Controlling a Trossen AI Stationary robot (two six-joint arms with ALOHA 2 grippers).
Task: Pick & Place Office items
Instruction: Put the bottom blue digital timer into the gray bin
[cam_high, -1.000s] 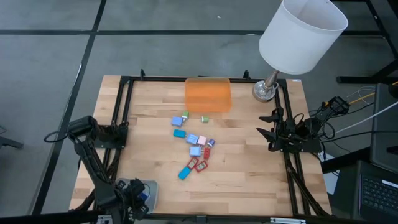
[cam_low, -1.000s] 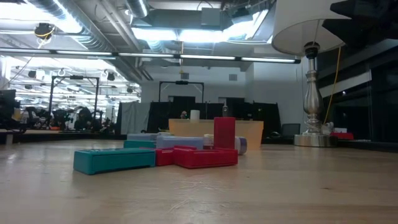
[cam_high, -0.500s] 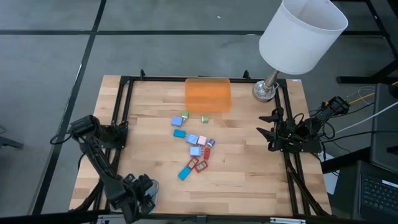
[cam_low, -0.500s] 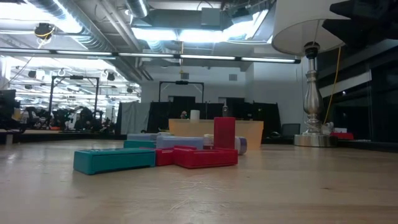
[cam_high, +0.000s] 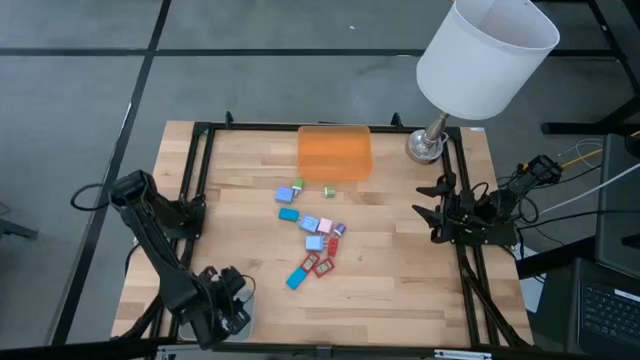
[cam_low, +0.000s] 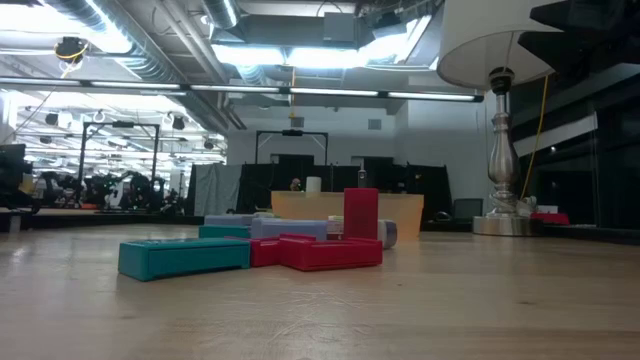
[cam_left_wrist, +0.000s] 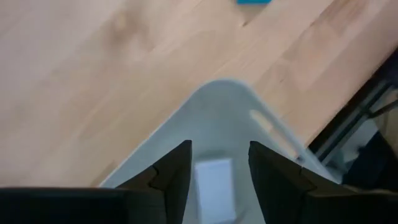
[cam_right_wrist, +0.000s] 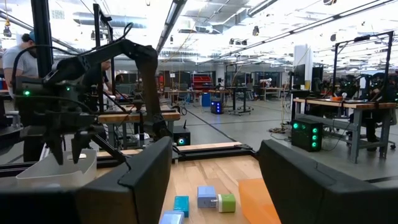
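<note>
Under the dark left gripper (cam_left_wrist: 219, 163) sits a pale grey-green rounded plastic tray (cam_left_wrist: 224, 106) holding a pale flat rectangular piece (cam_left_wrist: 214, 190). Beyond it on the light striped wooden table (cam_high: 400, 270) lie small blue, pink, green and red office items (cam_high: 313, 236) and a translucent orange rectangular tray (cam_high: 334, 151).

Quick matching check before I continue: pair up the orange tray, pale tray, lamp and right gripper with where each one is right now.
Things:
1. orange tray
2. pale tray
3. lamp
4. right gripper

Places:
A. far right corner of the table
B. middle of the far edge
C. right edge of the table, open, empty
D. near left corner, under the left gripper

Pairs: 1-B, 2-D, 3-A, 4-C
</note>
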